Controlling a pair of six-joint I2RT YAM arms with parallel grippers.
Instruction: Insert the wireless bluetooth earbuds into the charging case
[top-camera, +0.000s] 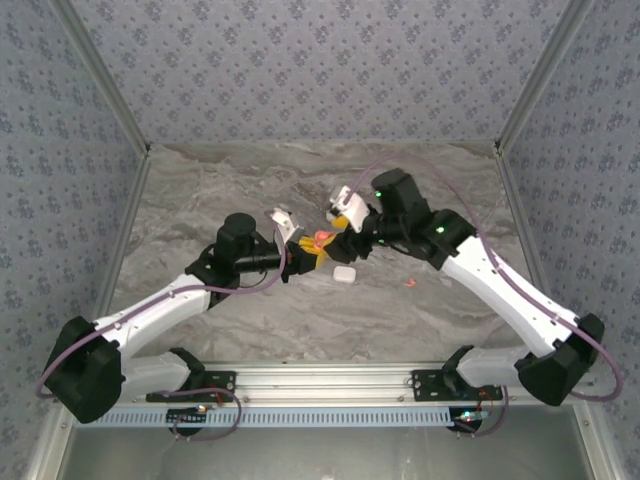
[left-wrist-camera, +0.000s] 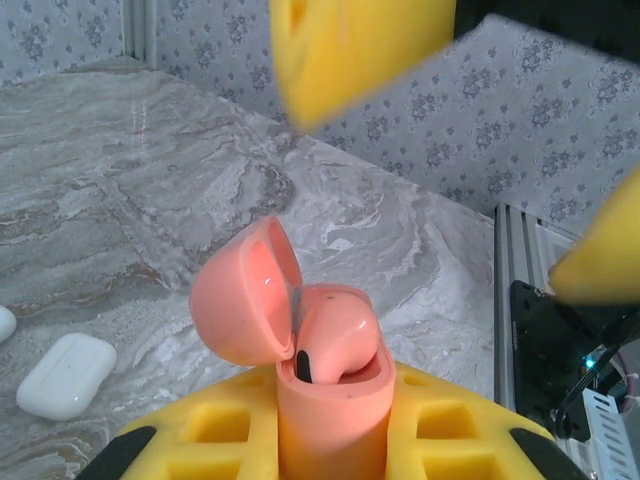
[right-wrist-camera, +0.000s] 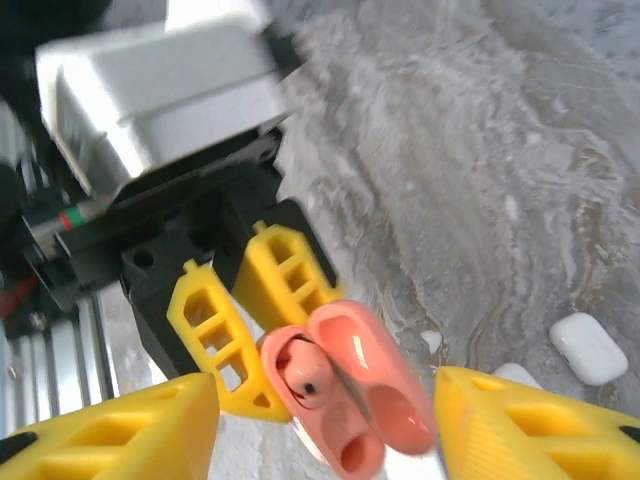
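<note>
orange-red earbud (left-wrist-camera: 338, 335) sits in the charging case (left-wrist-camera: 330, 410), lid (left-wrist-camera: 240, 295) flipped open (can't tell if the other socket is free). my left gripper (left-wrist-camera: 335, 445) pinches the case body and holds it upright off the surface (top-camera: 250, 180), so the opening faces the right gripper (right-wrist-camera: 325, 400). its fingers (right-wrist-camera: 110, 430) are spread either side of the case, touching nothing. another orange-red earbud (top-camera: 410, 283) lies on the surface near my right arm, i'd guess that goes in next. white case (left-wrist-camera: 62, 375) lies nearby, not involved.
</note>
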